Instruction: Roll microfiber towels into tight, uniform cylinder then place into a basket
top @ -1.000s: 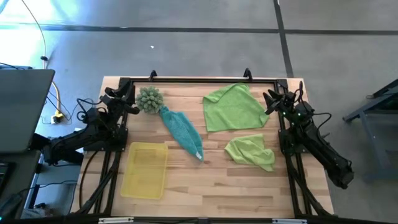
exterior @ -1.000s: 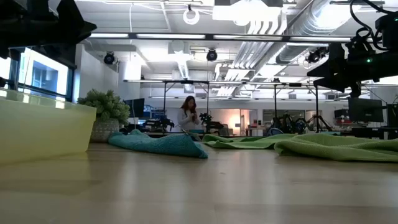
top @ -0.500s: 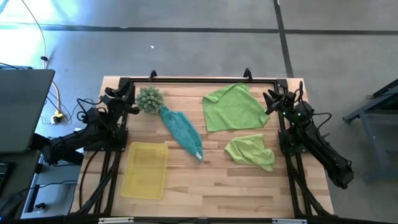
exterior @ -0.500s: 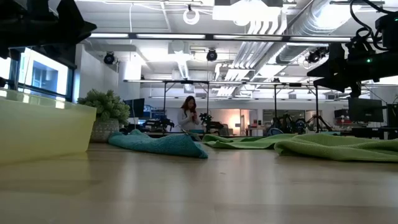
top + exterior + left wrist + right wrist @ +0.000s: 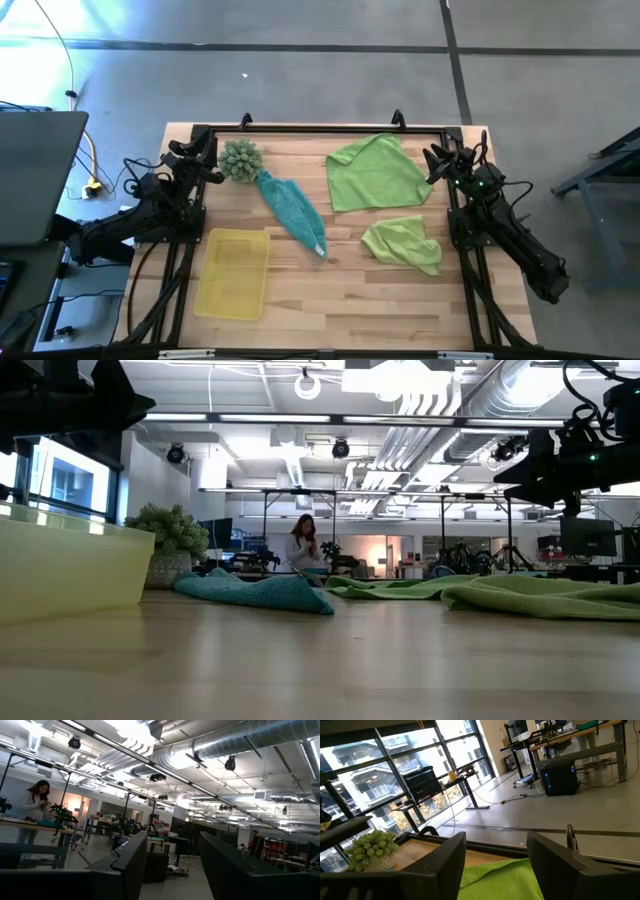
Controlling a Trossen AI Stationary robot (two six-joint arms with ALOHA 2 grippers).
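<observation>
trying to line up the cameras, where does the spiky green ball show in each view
High view: spiky ball at the table's far left, touching the teal towel.
Low view: ball at left, behind the yellow basket.
Left wrist view: not in it.
Right wrist view: ball at left.
Shared landmark: the ball itself.

Soft matt cloth towels [image 5: 378, 172] lie on smooth pale wood table [image 5: 350, 290] beside translucent plastic basket [image 5: 232, 273].

Towels [image 5: 295, 208] right of basket [image 5: 233, 273]
</observation>
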